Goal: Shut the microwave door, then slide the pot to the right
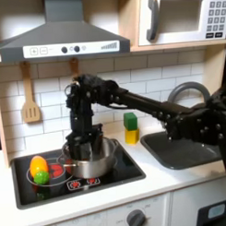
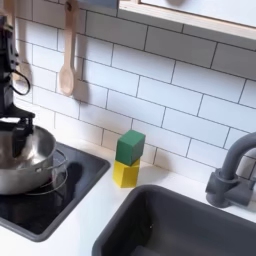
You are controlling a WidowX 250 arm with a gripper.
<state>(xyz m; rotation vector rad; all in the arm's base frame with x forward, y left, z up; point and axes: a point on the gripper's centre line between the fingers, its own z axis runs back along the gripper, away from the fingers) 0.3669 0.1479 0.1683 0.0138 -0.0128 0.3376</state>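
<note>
One relation governs the coming move: the pot (image 1: 92, 163) sits directly beneath the hand (image 1: 82, 144), which is lowered into it at its rim on the first exterior view's left, so no reach across the stove is needed. The microwave door (image 1: 176, 18) is seen flush with its cabinet at about one o'clock from the pot, high up, and is judged already shut. The pot rests on the black cooktop (image 1: 126, 170), with open cooktop and then worktop toward three o'clock in the first exterior view, where a green block (image 1: 130, 121) stacked on a yellow block (image 1: 132, 136) and the dark sink (image 1: 181, 151) lie. A yellow-orange toy (image 1: 38, 169) and a green one lie at nine o'clock of the pot. In the second exterior view the hand (image 2: 19, 136) is seen at the pot (image 2: 30, 165) rim; whether its fingers are apart or clamped on the rim cannot be told
</note>
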